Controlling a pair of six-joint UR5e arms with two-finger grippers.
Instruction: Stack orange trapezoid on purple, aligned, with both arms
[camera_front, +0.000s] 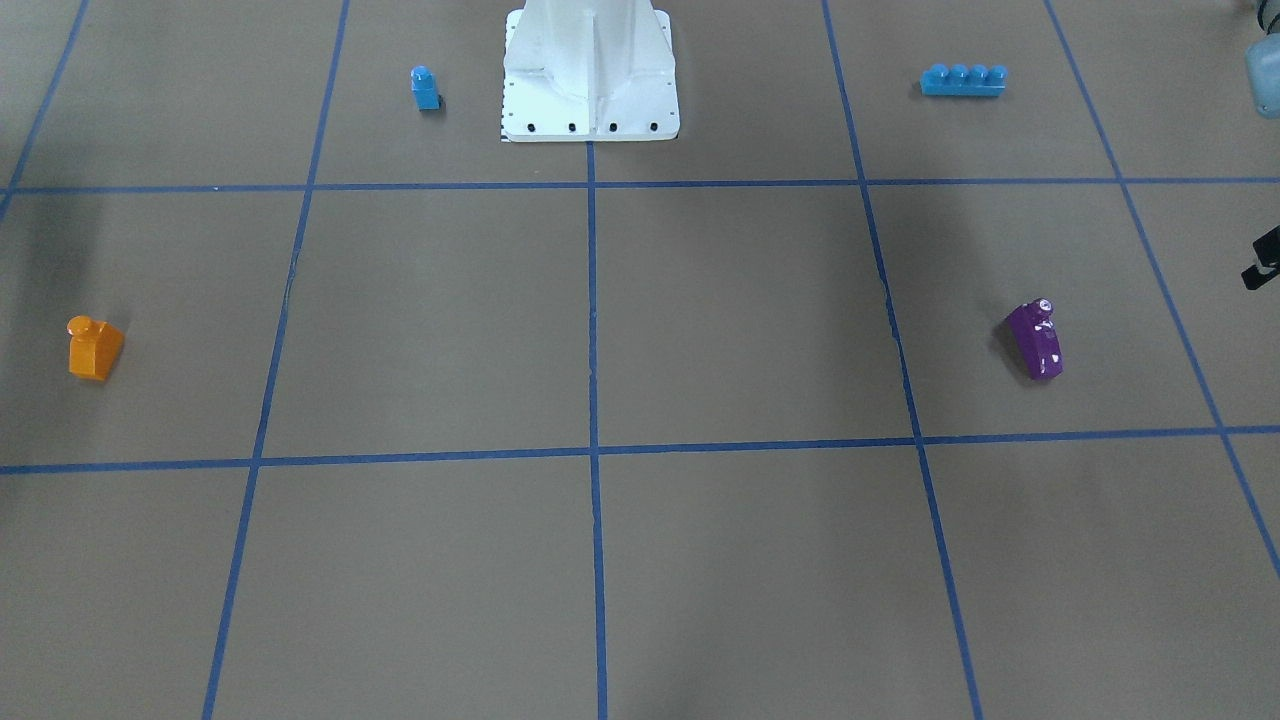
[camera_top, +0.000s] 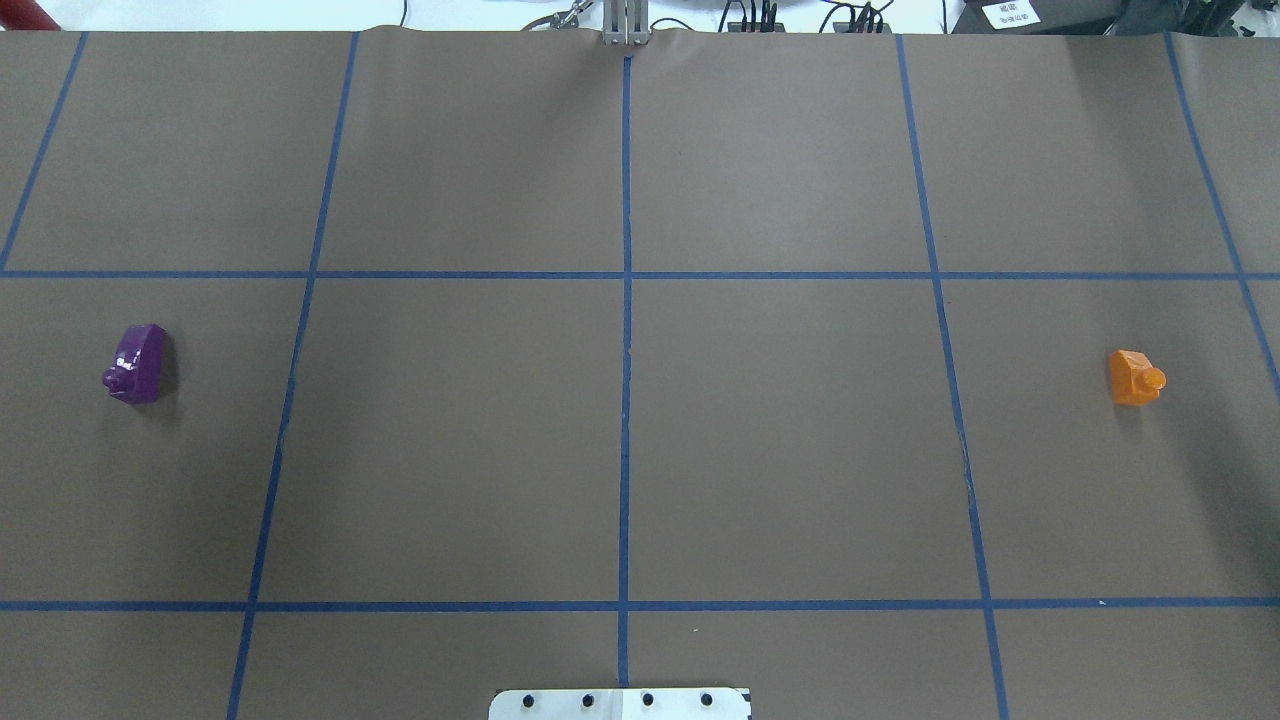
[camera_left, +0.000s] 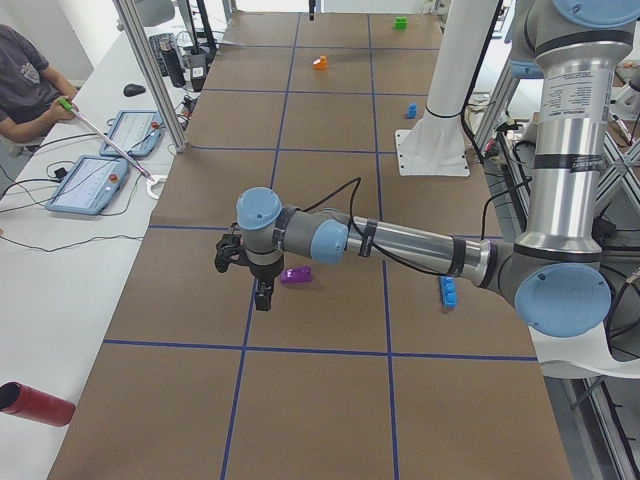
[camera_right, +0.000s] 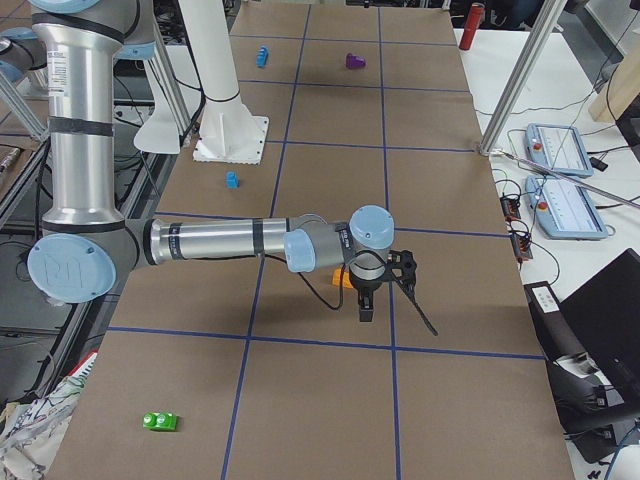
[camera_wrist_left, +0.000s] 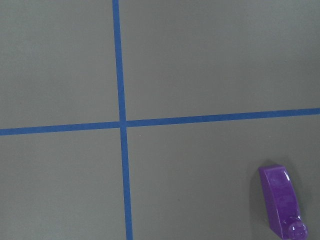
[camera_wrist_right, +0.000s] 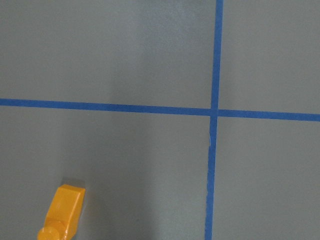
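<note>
**Step in hand, as judged:** approach. Neither brick is gripped.

**Position of task items:**
- The orange trapezoid (camera_top: 1135, 378) stands on the bench near the robot's right-hand end, about midway between the long edges.
- The purple (camera_top: 137, 364) stands near the left-hand end, likewise midway, well apart from the orange.

**Grippers:**
- The left gripper (camera_left: 262, 292) hangs near the purple, not over it.
- The right gripper (camera_right: 366, 305) hangs near the orange, not over it.
- Whether either one's fingers are apart or together cannot be told from the side views.
- Each wrist view shows its brick at the lower edge, off centre.

**Recommendation:**
- Centre each gripper above its brick.
- Close across the two flat sides, not the slope; the glossy purple may slip.
- Match the slopes before seating the stud.

**Containers:** none shows in any view. The small blue brick (camera_front: 425, 88) and the long blue brick (camera_front: 963, 79) lie bare near the robot's edge.
</note>
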